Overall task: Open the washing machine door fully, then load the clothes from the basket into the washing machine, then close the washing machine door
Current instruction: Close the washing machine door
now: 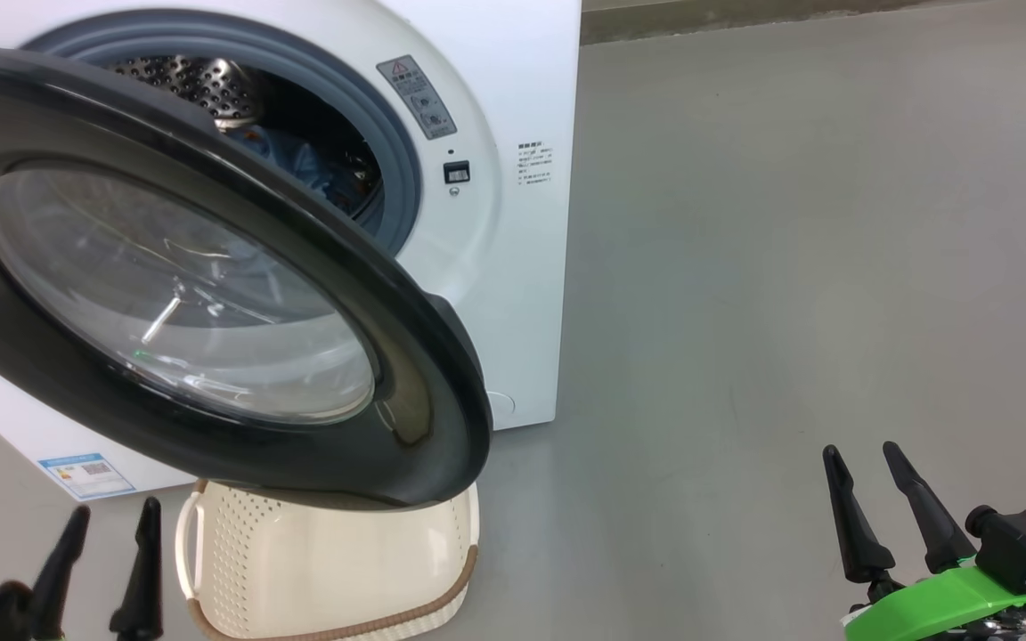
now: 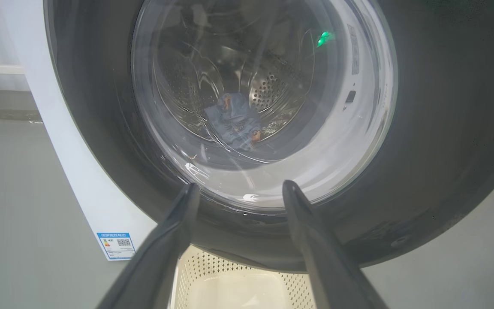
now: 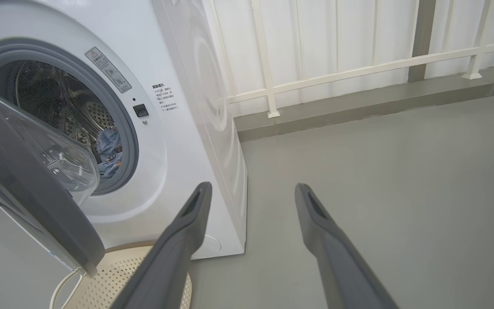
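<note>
The glossy black-rimmed glass washing machine door [image 1: 424, 392] stands ajar over the cream perforated basket [image 1: 246, 552]; light blue clothes [image 1: 299, 160] lie in the steel drum [image 1: 201, 85]. The left gripper [image 1: 117, 507] and right gripper [image 1: 860, 450] hold their jaws spread, empty.

A smooth grey floor [image 1: 789, 267] lies evenly lit; a low grey kerb [image 3: 358, 105] edges it. Behind stands a white rail [image 3: 264, 64] against pale wall panels [image 3: 315, 34].

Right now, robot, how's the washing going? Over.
Left gripper, right gripper open, holding nothing. Clothes inside the washing machine, door not yet shut. Door rim hangs over the basket.
</note>
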### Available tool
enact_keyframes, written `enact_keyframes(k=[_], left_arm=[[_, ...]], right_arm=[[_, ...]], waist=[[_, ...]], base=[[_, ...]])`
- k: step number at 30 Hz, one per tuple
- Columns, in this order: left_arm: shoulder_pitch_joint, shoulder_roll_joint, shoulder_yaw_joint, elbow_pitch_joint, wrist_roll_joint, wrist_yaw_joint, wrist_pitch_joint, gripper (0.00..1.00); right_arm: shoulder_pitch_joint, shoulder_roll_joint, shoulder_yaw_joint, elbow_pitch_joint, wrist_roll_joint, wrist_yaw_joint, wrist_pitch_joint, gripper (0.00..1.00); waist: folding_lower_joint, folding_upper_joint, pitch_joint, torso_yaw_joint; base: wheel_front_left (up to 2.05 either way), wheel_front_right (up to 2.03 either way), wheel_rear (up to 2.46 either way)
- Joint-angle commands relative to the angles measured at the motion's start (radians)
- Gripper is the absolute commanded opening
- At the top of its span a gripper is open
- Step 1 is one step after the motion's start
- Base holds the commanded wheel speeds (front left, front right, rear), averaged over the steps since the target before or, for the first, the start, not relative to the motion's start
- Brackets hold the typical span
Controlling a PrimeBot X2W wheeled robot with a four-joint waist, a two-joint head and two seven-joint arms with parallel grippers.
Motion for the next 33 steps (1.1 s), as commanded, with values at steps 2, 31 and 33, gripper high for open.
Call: enact_keyframes(k=[2,31,33], left_arm=[[-0.005,0.003,0.051,-0.009,0.013,-0.003,-0.010,1.00],[0.000,-0.078,0.111,-0.060,0.058,-0.003,-0.010,1.00],[0.004,-0.091,0.113,-0.070,0.061,-0.003,-0.010,1.00]], right_arm=[[0.002,-0.013,0.018,-0.018,0.006,0.001,-0.005,1.00],[-0.071,-0.021,0.048,-0.018,0.008,0.001,-0.005,0.00],[-0.104,-0.023,0.065,-0.022,0.013,0.001,-0.005,0.00]], waist=[[0.0000,0.0000,-0.001,-0.001],[0.0000,0.0000,0.004,0.042],[0.0000,0.0000,0.003,0.052]], base=[[0.00,0.00,0.00],[0.00,0.00,0.00],[0.00,0.00,0.00]])
